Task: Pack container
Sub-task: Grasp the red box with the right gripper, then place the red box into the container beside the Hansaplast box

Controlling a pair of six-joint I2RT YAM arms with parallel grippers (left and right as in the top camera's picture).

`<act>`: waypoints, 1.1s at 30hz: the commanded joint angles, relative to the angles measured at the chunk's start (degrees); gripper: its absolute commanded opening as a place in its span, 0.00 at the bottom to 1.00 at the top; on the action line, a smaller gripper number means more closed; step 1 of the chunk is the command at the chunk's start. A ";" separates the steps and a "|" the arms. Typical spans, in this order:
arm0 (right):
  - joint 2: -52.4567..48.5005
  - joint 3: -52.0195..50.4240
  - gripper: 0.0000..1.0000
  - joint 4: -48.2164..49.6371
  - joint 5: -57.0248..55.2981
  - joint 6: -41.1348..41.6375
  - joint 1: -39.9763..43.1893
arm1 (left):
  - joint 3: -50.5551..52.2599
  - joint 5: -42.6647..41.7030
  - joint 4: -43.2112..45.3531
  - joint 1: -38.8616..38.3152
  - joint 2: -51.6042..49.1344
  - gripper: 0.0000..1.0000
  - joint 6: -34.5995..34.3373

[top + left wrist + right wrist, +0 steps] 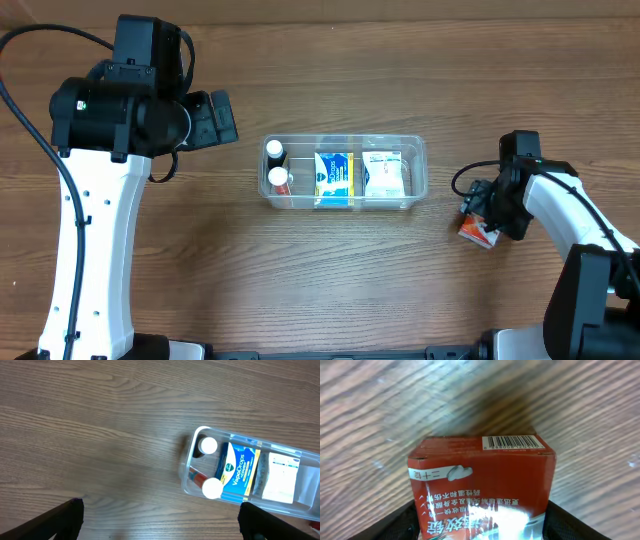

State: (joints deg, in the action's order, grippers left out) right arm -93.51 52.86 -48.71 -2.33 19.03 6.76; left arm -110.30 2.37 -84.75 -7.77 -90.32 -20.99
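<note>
The clear plastic container (420, 150) stands mid-table. It holds two white-capped bottles (277, 166), a blue VapoDrops box (334, 177) and a white packet (385, 175). It also shows in the left wrist view (187, 472). My left gripper (222, 118) is open and empty above bare table, left of the container; its fingertips (160, 520) are wide apart. My right gripper (492, 212) is at the right, its fingers still open on both sides of a red box (477, 232) with white Chinese text and a barcode. In the right wrist view the red box (482, 480) fills the gap between the fingers (480, 527).
The wooden table (350, 280) stretches all round the container. The left arm's white column (90, 250) stands at the left and the right arm's link (575, 215) at the far right.
</note>
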 commanded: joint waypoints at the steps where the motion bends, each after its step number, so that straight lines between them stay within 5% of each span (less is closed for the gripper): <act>1: 0.22 1.66 0.75 -1.31 3.89 -0.22 0.04 | -0.46 0.63 -0.13 0.24 -0.31 1.00 0.68; 10: 13.07 32.06 0.70 -14.49 11.45 -1.51 -7.52 | -0.46 0.61 -0.07 0.24 -0.31 1.00 0.63; 18: 0.87 32.26 0.70 -12.50 6.01 -1.07 -27.19 | -0.46 0.61 -0.11 0.24 -0.31 1.00 0.66; 25: -12.31 32.24 0.70 -11.21 6.03 -1.05 -28.06 | -0.46 0.83 -0.11 0.24 -0.31 1.00 0.68; 33: -12.79 32.48 0.80 -10.99 6.03 -1.05 -28.09 | -0.46 0.81 -0.35 0.24 -0.31 1.00 0.68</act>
State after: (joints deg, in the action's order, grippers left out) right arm -106.89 84.73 -59.81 4.08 17.93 -21.41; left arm -110.30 2.39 -84.90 -7.77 -90.32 -20.99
